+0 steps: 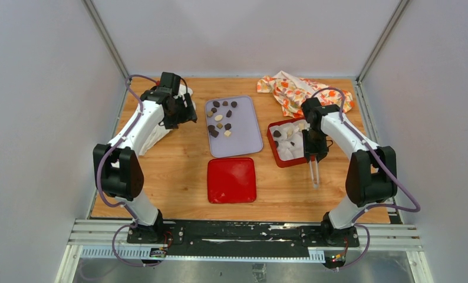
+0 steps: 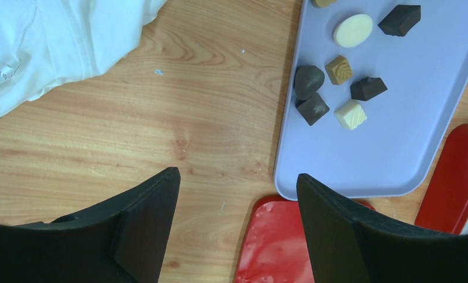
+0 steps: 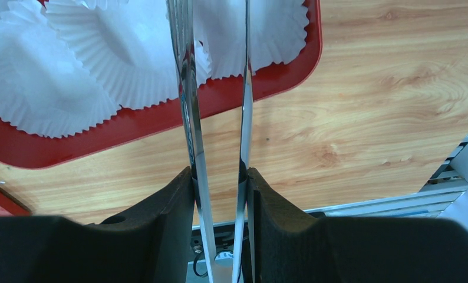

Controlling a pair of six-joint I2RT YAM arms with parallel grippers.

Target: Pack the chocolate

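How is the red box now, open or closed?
Open: white paper cups show inside the red box, and a red lid lies apart on the table.

text: none legible | labels: none | numbers: none | signs: none

Left arm [image 1: 138,127], right arm [image 1: 345,131]: same build, white link shells, chunky black joint housings, lilac cables [image 1: 332,89] looped along each. Black bases bolted to black plate [image 1: 243,233]. Jaws matte black, thick, wedge-shaped.

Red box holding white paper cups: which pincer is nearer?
Right. The right pincer, gripping metal tongs, hangs at the box's right edge; left pincer is across the lavender plastic tray.
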